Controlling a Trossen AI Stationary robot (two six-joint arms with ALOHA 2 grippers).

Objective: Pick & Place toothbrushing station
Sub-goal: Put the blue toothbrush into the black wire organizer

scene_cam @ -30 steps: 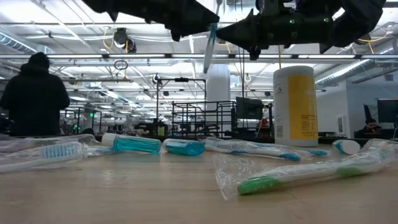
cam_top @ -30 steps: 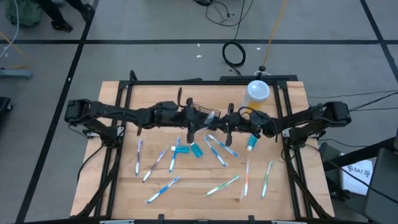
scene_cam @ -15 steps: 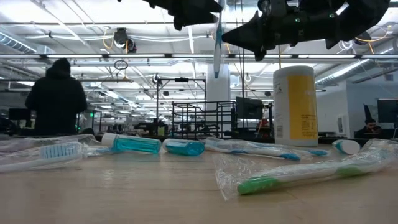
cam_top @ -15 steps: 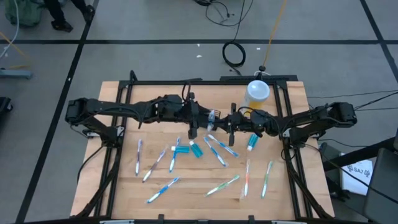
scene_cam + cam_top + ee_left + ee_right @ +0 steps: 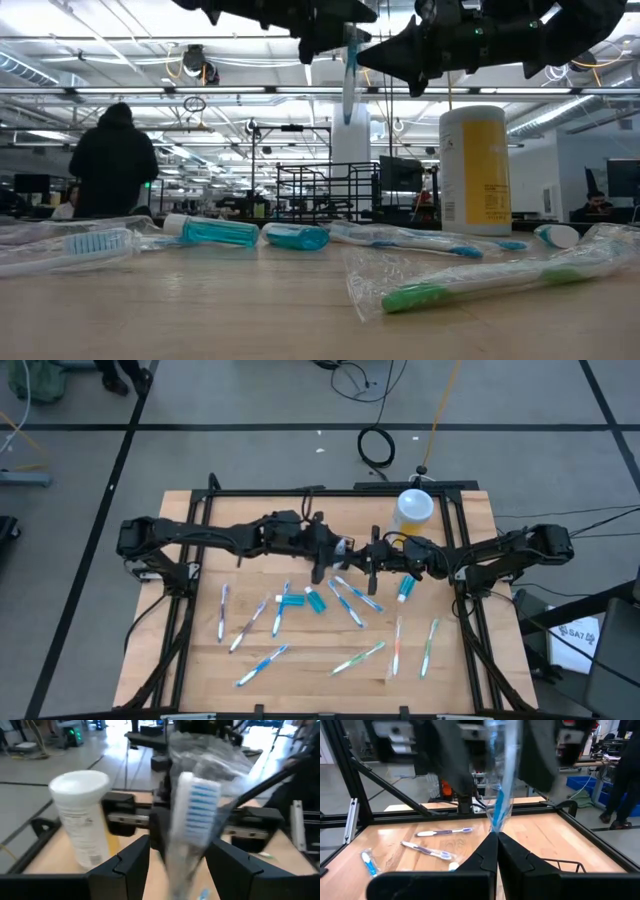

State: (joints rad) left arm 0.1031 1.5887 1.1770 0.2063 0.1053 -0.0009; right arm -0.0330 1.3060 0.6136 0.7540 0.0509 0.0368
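A toothbrush in a clear wrapper hangs upright high over the table's middle, between my two grippers. My left gripper reaches in from the left and is open around it; the white head with blue bristles stands above its fingers. My right gripper comes from the right, shut, with its tips right at the wrapper. The toothbrushing station, a black wire caddy, stands on the far part of the table; in the high view my left arm hides it. My left gripper has the wrapped toothbrush a little below its head between its two open fingers, not pinched. The fingers come level from the table's left and lie across the brush. The brush stands upright, head up, its handle hanging below, clear of the table. My right gripper's shut tips hold the brush by its wrapper.
A yellow bottle with a white lid stands at the far right, close behind my right arm. Several wrapped toothbrushes and small teal tubes lie over the near half of the table. A person stands in the room beyond.
My left gripper has gone toward the table's right and slightly up, closing on my right gripper, open around the toothbrush. The brush hung tilted before and now hangs upright beside the right gripper's tips. The person in the room has walked toward the right.
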